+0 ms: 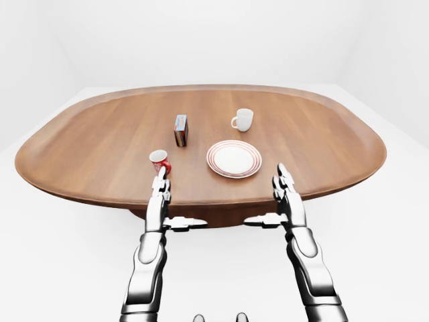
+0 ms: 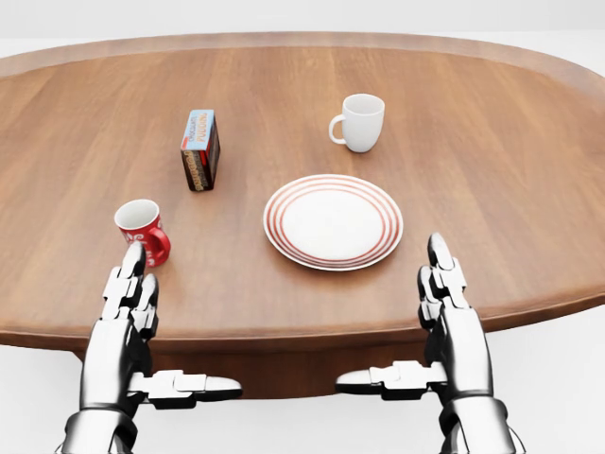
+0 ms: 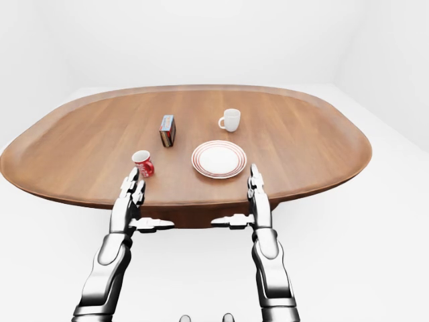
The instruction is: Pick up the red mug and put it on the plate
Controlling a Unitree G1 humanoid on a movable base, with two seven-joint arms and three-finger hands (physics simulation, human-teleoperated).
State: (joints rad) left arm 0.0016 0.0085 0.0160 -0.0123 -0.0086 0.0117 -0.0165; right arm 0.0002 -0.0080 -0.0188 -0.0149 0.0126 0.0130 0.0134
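Our left hand (image 2: 128,312) hangs wide open short of the red mug (image 2: 143,230), right hand (image 2: 444,317) likewise open; a careless reach may tip it short of the plate (image 2: 333,221)

Box (image 2: 200,149) has print on top and side, too blurred to read; mug (image 2: 143,231) markings likewise unreadable.
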